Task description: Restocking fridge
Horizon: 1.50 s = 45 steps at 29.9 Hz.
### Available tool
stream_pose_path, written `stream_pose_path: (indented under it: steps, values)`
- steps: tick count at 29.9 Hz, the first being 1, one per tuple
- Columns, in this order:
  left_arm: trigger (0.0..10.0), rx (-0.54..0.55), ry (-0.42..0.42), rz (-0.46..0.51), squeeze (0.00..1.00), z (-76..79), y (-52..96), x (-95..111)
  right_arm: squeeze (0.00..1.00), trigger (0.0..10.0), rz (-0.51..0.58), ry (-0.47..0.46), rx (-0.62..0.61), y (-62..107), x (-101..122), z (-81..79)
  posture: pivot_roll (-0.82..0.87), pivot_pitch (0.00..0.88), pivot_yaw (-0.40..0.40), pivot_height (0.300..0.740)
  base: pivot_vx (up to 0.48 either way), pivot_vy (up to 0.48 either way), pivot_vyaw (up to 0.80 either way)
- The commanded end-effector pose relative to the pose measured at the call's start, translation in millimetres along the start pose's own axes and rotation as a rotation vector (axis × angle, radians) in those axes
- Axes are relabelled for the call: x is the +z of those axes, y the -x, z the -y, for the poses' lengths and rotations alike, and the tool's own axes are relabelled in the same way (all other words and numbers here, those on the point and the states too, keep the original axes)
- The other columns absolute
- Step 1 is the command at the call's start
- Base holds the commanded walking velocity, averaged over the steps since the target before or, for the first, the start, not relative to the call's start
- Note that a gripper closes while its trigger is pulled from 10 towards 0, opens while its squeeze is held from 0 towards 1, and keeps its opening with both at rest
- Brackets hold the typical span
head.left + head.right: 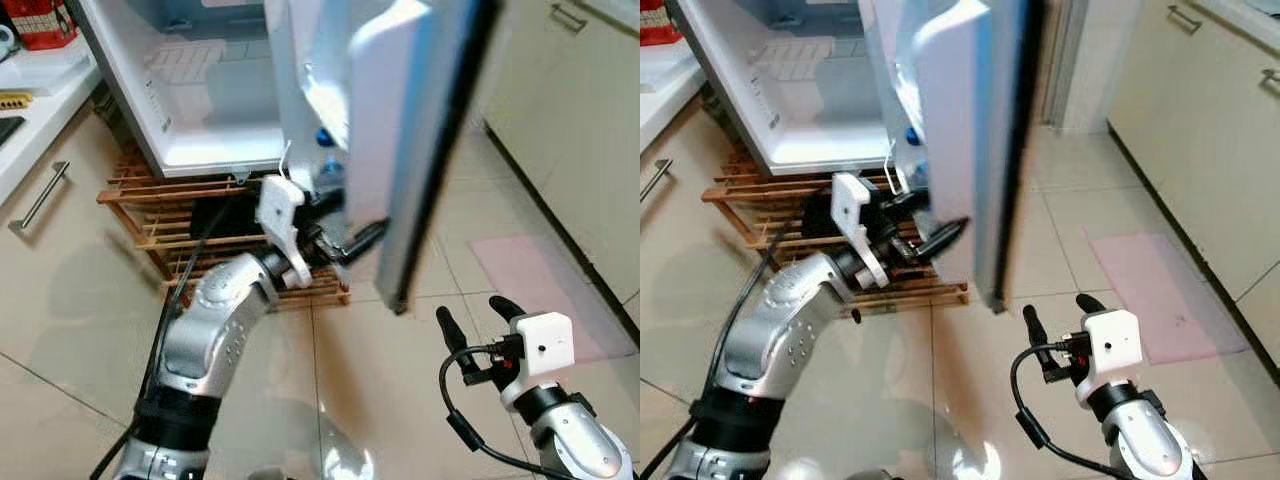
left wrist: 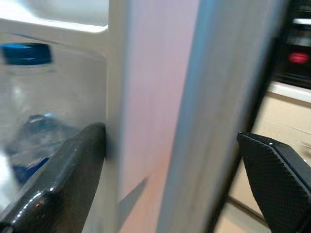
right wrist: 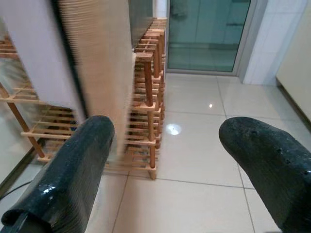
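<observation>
A: What holds what here?

B: The small white fridge point(image 1: 215, 110) sits on a slatted wooden rack point(image 1: 150, 215) on the tiled floor point(image 1: 80, 330). Its door point(image 1: 420, 140) stands swung out toward the camera, edge-on. Inside the cabinet I see a white wire shelf point(image 1: 185, 60) and a pale floor; I can make out nothing lying on either.

A: And the door itself?

B: The inner door bin carries a clear bottle with a blue cap point(image 2: 26, 53) and a blue label lower down. From the head views the blue cap and part of the bottle below it show, beside the door's inner face.

A: Where is the left gripper point(image 1: 345, 240)?

B: At the lower part of the door. In the left wrist view its fingers point(image 2: 58, 184) stand wide apart with the door's edge between them, one finger on the bottle side, the other on the outer side. I can't tell whether either finger touches the door; the frame is blurred.

A: The right gripper point(image 1: 1055, 325)?

B: Low over the floor, in front of the door and apart from it, fingers spread wide with nothing between them. Its wrist view looks past the rack toward a glass door point(image 3: 209, 34).

A: Anything else around?

B: Cream cabinets point(image 1: 580, 120) on the right, a pink mat point(image 1: 540, 290) before them, and a white counter point(image 1: 40, 90) on the left with a red container point(image 1: 40, 22) on it
</observation>
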<state>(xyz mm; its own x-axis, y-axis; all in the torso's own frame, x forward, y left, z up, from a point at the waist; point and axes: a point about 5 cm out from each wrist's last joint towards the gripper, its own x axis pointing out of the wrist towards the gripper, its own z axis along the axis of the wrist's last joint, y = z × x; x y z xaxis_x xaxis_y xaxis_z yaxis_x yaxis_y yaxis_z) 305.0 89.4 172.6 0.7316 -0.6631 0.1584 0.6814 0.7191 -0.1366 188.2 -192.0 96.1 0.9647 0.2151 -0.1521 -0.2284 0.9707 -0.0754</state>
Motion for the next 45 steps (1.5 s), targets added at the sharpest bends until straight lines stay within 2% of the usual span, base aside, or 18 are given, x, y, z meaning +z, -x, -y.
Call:
stream_pose_path:
  steps: [1, 22, 25, 27, 28, 30, 33, 37, 39, 40, 45]
  values:
    - [10.0, -0.035, -0.035, 0.06, 0.0, 8.8, -9.3, 12, 0.0, 10.0, 0.022, 0.018, 0.01, -3.0, 5, -0.5, -0.01, 0.0, 0.075, 0.74, 0.0, 0.0, 0.0]
    - [10.0, 0.002, -0.062, 0.095, 0.0, 4.8, -14.3, 16, 0.0, 10.0, 0.019, 0.022, -0.007, 0.1, 5, 0.9, -0.02, 0.001, 0.082, 0.74, 0.0, 0.0, 0.0]
    - [10.0, -0.06, -0.045, 0.103, 0.0, 11.9, -14.2, 17, 0.0, 10.0, 0.015, 0.022, -0.008, 1.1, 4, 1.0, -0.02, 0.0, 0.084, 0.74, 0.0, 0.0, 0.0]
    - [10.0, -0.171, 0.056, 0.122, 0.0, 23.7, -11.1, 19, 0.0, 10.0, 0.013, 0.023, -0.009, 1.6, 4, 0.8, -0.02, 0.0, 0.086, 0.74, 0.0, 0.0, 0.0]
    - [10.0, -0.171, 0.056, 0.122, 0.0, 23.7, -11.1, 19, 0.0, 10.0, 0.013, 0.023, -0.009, 1.6, 4, 0.8, -0.02, 0.0, 0.086, 0.74, 0.0, 0.0, 0.0]
    - [10.0, -0.312, 0.127, 0.136, 0.0, 36.8, -5.2, 23, 0.0, 10.0, 0.012, 0.024, -0.01, 1.9, 4, 0.8, -0.03, 0.0, 0.087, 0.74, 0.0, 0.0, 0.0]
    - [10.0, -0.423, 0.148, 0.119, 0.0, 46.4, -1.4, 23, 0.0, 10.0, 0.009, 0.026, -0.014, 2.8, 4, 2.4, -0.03, 0.0, 0.086, 0.74, 0.0, 0.0, 0.0]
    - [10.0, -0.395, 0.112, 0.122, 0.0, 43.3, -5.0, 22, 0.0, 10.0, 0.009, 0.028, -0.016, 2.8, 4, 3.0, -0.03, 0.0, 0.086, 0.74, 0.0, 0.0, 0.0]
    - [10.0, -0.252, 0.056, 0.139, 0.0, 25.2, -12.6, 23, 0.0, 10.0, 0.009, 0.03, -0.018, 2.4, 4, 3.5, -0.03, 0.0, 0.086, 0.74, 0.0, 0.0, 0.0]
    - [10.0, -0.252, 0.056, 0.139, 0.0, 25.2, -12.6, 23, 0.0, 10.0, 0.009, 0.03, -0.018, 2.4, 4, 3.5, -0.03, 0.0, 0.086, 0.74, 0.0, 0.0, 0.0]
    - [10.0, -0.087, -0.048, 0.138, 0.0, -0.4, -17.9, 30, 0.0, 10.0, 0.011, 0.034, -0.021, 1.8, 4, 4.9, -0.03, 0.0, 0.086, 0.74, 0.0, 0.0, 0.0]
